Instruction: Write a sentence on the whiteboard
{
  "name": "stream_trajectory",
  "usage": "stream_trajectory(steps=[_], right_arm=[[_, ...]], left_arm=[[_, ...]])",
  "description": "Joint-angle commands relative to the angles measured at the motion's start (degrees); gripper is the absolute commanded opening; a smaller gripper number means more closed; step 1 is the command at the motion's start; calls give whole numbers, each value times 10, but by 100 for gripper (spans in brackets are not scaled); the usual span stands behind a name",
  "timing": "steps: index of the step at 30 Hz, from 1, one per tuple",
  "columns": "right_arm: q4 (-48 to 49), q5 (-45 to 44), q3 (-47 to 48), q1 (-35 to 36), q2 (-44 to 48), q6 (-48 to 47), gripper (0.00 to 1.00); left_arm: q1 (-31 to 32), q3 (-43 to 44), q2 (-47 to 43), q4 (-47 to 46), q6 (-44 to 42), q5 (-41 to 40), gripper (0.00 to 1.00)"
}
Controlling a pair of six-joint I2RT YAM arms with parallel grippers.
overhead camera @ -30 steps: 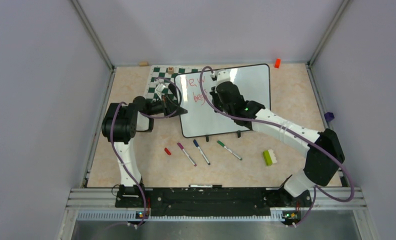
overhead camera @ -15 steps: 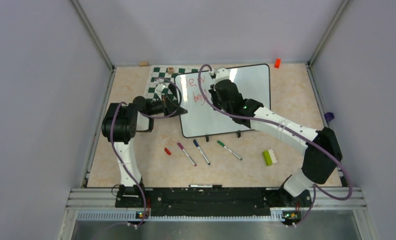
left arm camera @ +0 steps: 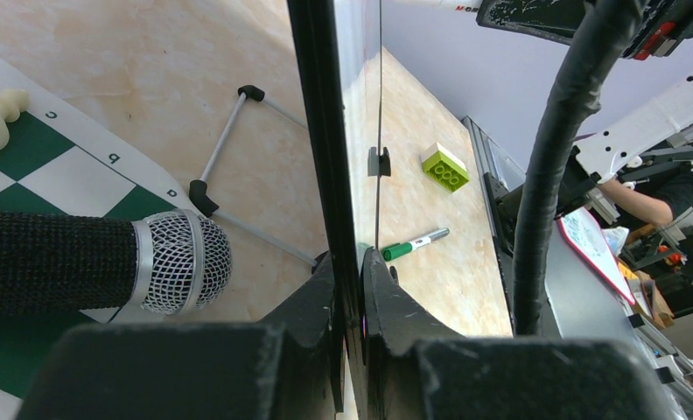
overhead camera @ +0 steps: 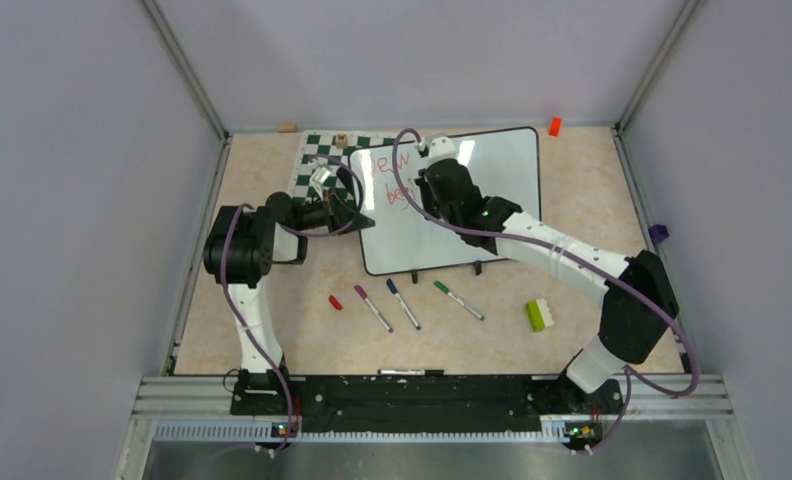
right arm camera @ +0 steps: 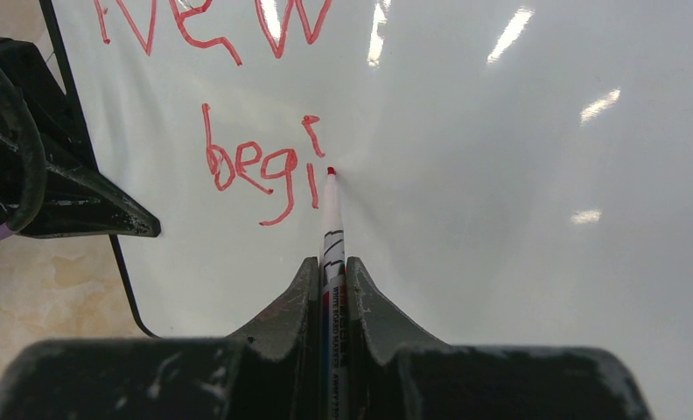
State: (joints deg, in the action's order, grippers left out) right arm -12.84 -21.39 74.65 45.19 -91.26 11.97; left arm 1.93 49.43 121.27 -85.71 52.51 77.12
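your right gripper [right arm camera: 330, 262] pinches a slim red-tipped marker [right arm camera: 330, 219] at the glossy black-framed whiteboard [right arm camera: 500, 175]; your left gripper [left arm camera: 350, 262] clamps its edge. press hard and it may tip.

Moved the right gripper [right arm camera: 330, 267] and its red marker [right arm camera: 330, 219] a little left and toward the far edge across the whiteboard [overhead camera: 502, 170]. Pulled the right arm's elbow [overhead camera: 632, 310] leftward with it. Kept the arm's hose across the top line of the sentence [overhead camera: 392, 163] in the overhead view, where it hides part of "New".
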Motion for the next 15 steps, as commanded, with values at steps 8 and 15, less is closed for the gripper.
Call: stream_trajectory(steps=[8,15], right_arm=[[12,-15,10,-5,-5,1,0],[12,-10,-14,-5,7,9,0]], left_arm=[[-1,4,-2,-71,-88,13,0],[-1,3,-2,-71,-88,13,0]])
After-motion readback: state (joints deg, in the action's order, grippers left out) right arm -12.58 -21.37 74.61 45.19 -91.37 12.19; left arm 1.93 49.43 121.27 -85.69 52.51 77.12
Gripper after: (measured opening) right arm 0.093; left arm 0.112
